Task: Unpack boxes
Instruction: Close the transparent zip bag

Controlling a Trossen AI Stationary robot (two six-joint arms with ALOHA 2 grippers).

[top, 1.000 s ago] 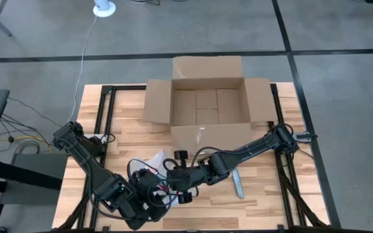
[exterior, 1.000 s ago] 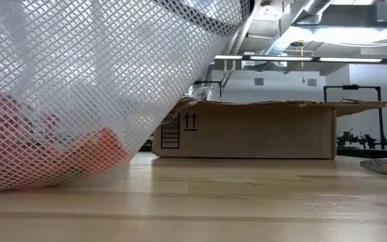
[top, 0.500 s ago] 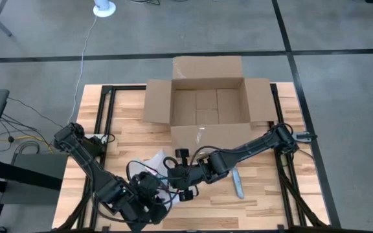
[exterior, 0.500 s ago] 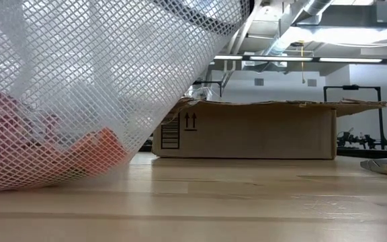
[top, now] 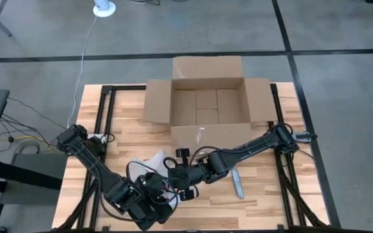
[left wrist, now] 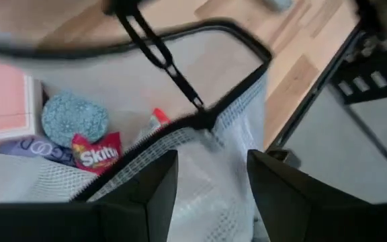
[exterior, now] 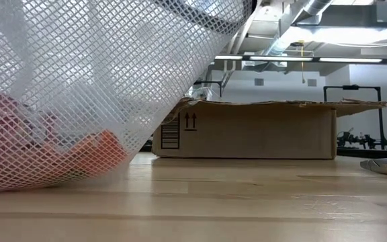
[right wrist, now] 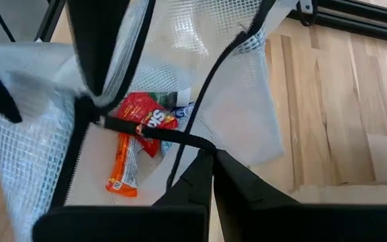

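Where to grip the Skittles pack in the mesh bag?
Probably its exposed edge, reached through the unzipped mouth: the Skittles pack lies flat inside the mesh bag, overlapping an orange packet, with the right claw pinching the zipper rim.

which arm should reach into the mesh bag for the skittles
Probably left: the left pincer is open at the mesh bag mouth near the skittles; the right pincer is shut on its rim.

You've got a light wood plank worktop (top: 128, 136) sitting on a grey floor (top: 44, 39) crossed by dark lines. Behind it there's a white wall (exterior: 284, 87), with exposed ducts (exterior: 301, 17) overhead and a long strip light (exterior: 314, 60).
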